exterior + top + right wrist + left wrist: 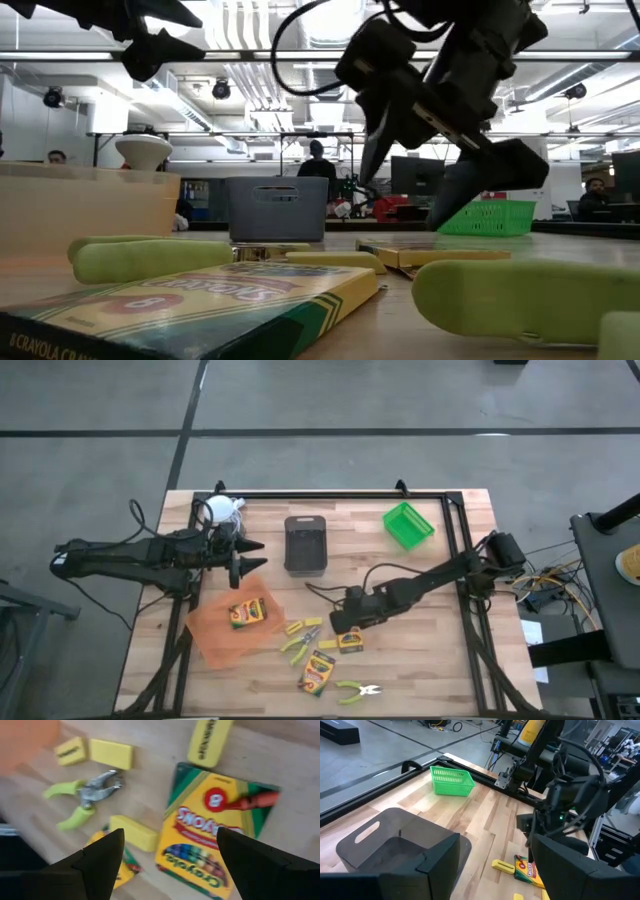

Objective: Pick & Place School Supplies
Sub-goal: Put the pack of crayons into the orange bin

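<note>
Yellow crayon box between open right claw.

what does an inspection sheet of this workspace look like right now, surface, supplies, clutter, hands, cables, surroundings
surface: wooden table inside a black frame.
job's things: one crayon box lies in the orange tray; another crayon box under the right hand, a third near the front edge; lime-handled tools and yellow blocks loose between them.
clutter: black tray, green basket, white-topped object.
hands: left hand open, empty, beside the black tray; right hand open above a crayon box.
cables: bundle off the table's right side.
surroundings: concrete floor; people at desks in the low view.
</note>
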